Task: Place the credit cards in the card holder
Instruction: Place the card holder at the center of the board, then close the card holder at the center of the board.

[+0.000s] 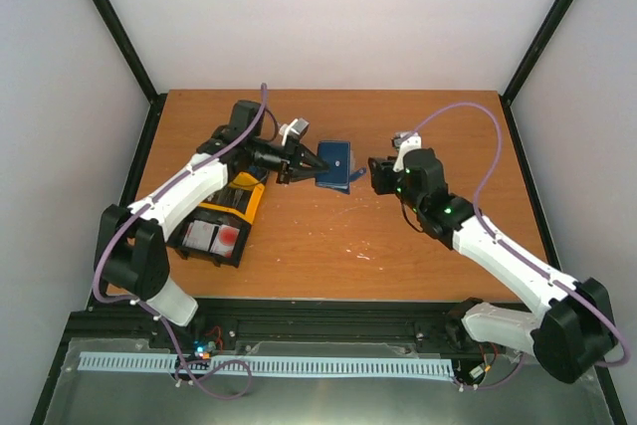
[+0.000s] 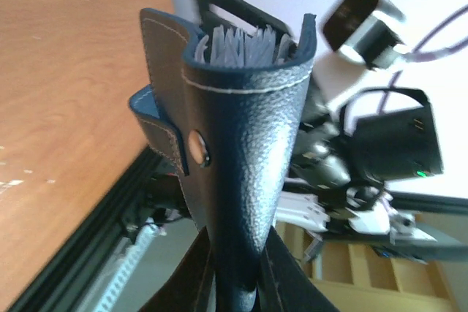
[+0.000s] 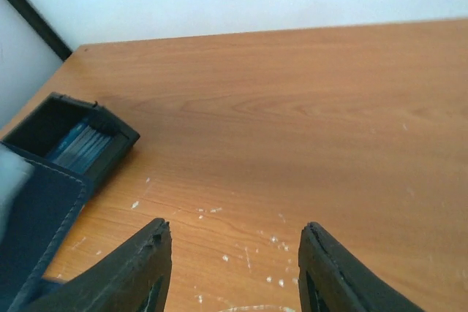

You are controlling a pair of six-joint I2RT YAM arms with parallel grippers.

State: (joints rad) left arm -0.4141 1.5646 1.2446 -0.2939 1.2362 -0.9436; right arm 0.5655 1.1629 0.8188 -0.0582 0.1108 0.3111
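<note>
My left gripper [image 1: 307, 162] is shut on the dark navy card holder [image 1: 334, 166] and holds it up off the table. In the left wrist view the holder [image 2: 241, 144] stands between my fingers [image 2: 292, 283], its mouth gaping, with pale pleated pockets [image 2: 241, 45] showing inside. My right gripper [image 1: 376, 175] is open and empty just right of the holder. In the right wrist view its jaws stand wide apart over bare wood, and the holder [image 3: 33, 231] shows at the lower left. White cards with a red blotch [image 1: 217, 238] lie in the tray. Blue cards [image 3: 79, 145] stand in another compartment.
The black-and-yellow tray [image 1: 249, 208] lies at the left under my left arm; its dark end [image 3: 110, 126] shows in the right wrist view. The wooden table [image 1: 418, 246] is walled by white panels and black frame posts.
</note>
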